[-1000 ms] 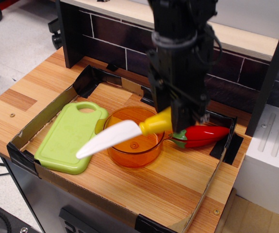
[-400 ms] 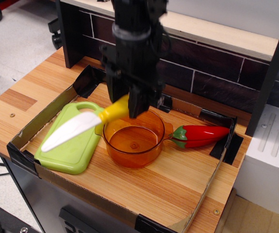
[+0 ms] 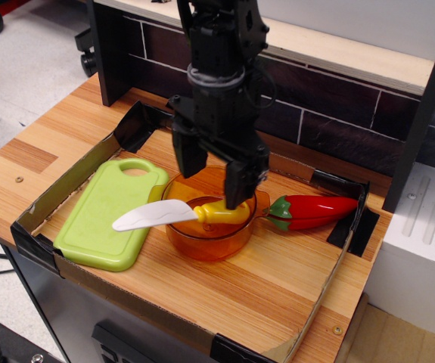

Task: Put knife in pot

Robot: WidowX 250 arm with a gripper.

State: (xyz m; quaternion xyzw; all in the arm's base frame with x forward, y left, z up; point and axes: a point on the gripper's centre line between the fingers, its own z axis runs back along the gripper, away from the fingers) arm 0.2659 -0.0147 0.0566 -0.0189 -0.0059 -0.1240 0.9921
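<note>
Observation.image is filled by a wooden table top (image 3: 225,295) with a low cardboard wall (image 3: 58,193) set around it. At the left, a flat light-green plastic cutting board (image 3: 104,215) is laid on the wood. Just right of it, a round see-through orange plastic pot (image 3: 209,234) is placed, touching or nearly touching the board's edge. A toy plastic knife with a curved white blade and a fat yellow handle (image 3: 179,215) is laid across the pot. Its yellow handle is seen inside the pot, and its white blade is stuck out over the left rim, above the green board. Over the pot, the black claw (image 3: 213,178) is held with its two fingers spread apart, and nothing is gripped by them. The right finger (image 3: 238,185) is seen just above the yellow handle. To the right of the pot, a shiny red toy chili pepper with a green cap (image 3: 315,210) is laid on the wood, its green end just beside the pot's small side handle.
</note>
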